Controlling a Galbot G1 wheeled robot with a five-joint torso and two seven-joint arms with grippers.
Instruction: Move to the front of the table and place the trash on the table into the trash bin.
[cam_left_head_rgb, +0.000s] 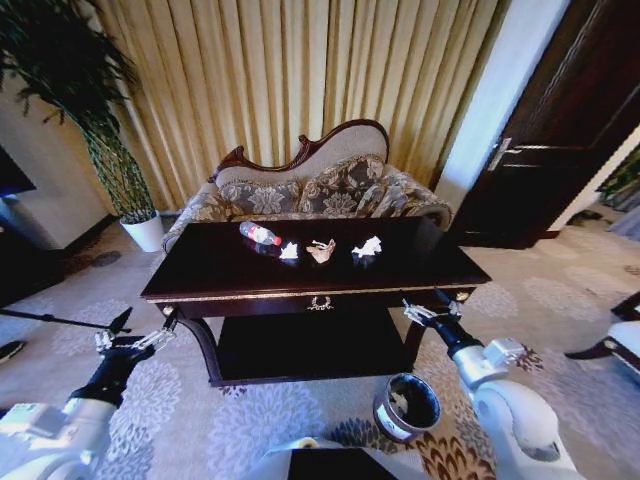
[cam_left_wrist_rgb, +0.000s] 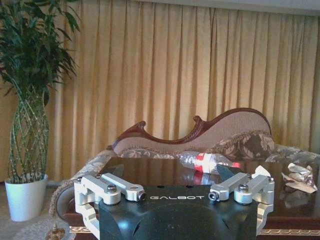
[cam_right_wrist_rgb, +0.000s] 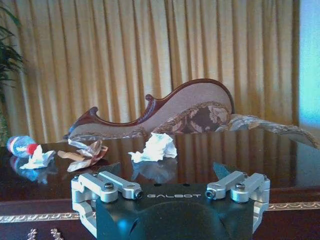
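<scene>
One table stands ahead of both grippers. On it: one bottle and three paper scraps in a row, well beyond the fingers. One bin sits on the floor near the right gripper. Left gripper and right both spread wide, empty.

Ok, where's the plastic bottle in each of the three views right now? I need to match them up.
Head view: the bottle lies on its side on the table, leftmost of the trash, in front of the sofa.
Left wrist view: it lies on the tabletop just above the left gripper.
Right wrist view: wholly visible near the picture's edge, beside a white paper scrap.
Shared landmark: the sofa's carved wooden back.
</scene>
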